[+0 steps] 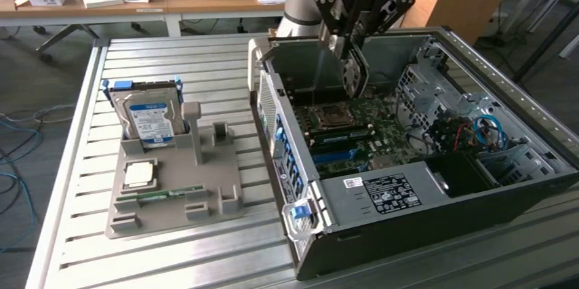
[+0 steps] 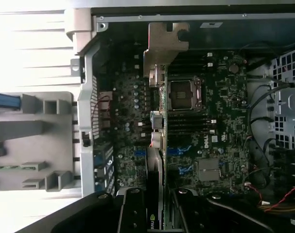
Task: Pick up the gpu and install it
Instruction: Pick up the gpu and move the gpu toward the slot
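My gripper (image 1: pixel 349 39) hangs over the open computer case (image 1: pixel 380 197), shut on the gpu (image 1: pixel 354 75). The card is held upright and edge-down, its lower end still well above the motherboard (image 1: pixel 362 133). In the wrist view the gpu (image 2: pixel 157 160) shows edge-on between my black fingers (image 2: pixel 132 211), with its silvery end bracket (image 2: pixel 165 43) towards the case's rear wall. The card's lower edge stands apart from the board; I cannot tell whether it lines up with a slot.
A grey holder (image 1: pixel 172 187) on the slatted metal table (image 1: pixel 81 167) at the exterior view's left carries a hard drive (image 1: pixel 149 118), a CPU (image 1: pixel 140 174) and a green memory stick (image 1: pixel 163 196). Cables (image 1: pixel 475 133) and drive bays crowd the case's right side. A desk stands behind.
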Controlling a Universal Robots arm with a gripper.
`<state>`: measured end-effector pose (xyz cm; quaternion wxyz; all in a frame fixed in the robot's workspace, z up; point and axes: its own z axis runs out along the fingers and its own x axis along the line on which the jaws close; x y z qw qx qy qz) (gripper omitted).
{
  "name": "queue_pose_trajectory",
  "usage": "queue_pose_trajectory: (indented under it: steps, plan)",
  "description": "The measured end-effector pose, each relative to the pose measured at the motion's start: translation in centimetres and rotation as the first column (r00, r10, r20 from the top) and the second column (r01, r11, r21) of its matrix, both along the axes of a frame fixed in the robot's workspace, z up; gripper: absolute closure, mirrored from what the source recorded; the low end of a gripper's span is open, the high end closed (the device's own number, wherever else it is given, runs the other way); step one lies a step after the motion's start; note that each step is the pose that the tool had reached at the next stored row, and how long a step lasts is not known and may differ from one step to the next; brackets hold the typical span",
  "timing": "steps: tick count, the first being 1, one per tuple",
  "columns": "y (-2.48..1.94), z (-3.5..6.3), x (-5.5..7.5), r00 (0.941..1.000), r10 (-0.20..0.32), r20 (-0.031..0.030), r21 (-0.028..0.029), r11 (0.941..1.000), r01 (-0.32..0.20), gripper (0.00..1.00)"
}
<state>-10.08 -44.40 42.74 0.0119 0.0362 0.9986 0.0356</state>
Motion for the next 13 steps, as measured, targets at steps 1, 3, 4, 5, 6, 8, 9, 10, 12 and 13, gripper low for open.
queue_pose_trajectory:
  steps: [1,3,4,5,6,8,9,10,12,13]
  plan:
    - [0.0,0.0,0.4,1.0,0.0,0.0,0.0015,1.0,0.0,0.74]
    - [0.0,0.0,1.0,1.0,0.0,0.0,0.0044,1.0,0.0,0.74]
    - [0.0,0.0,1.3,1.0,0.001,0.0,0.0058,1.0,-0.001,0.74]
    - [0.0,0.0,1.7,1.0,0.001,0.0,0.0071,1.0,-0.001,0.74]
    - [0.0,0.0,1.9,1.0,0.001,0.0,0.0084,1.0,-0.001,0.74]
    - [0.0,0.01,2.5,1.0,0.001,-0.0001,0.011,0.9999,-0.001,0.74]
    - [0.0,0.0,2.7,1.0,0.001,0.0,0.0119,0.9999,-0.001,0.74]
    - [-0.01,0.0,2.7,1.0,0.002,0.0,0.0122,0.9999,-0.002,0.74]
    - [0.0,-0.01,2.7,1.0,0.002,0.0001,0.0123,0.9999,-0.002,0.74]
    - [0.0,0.0,2.7,1.0,0.001,0.0,0.0122,0.9999,-0.001,0.74]
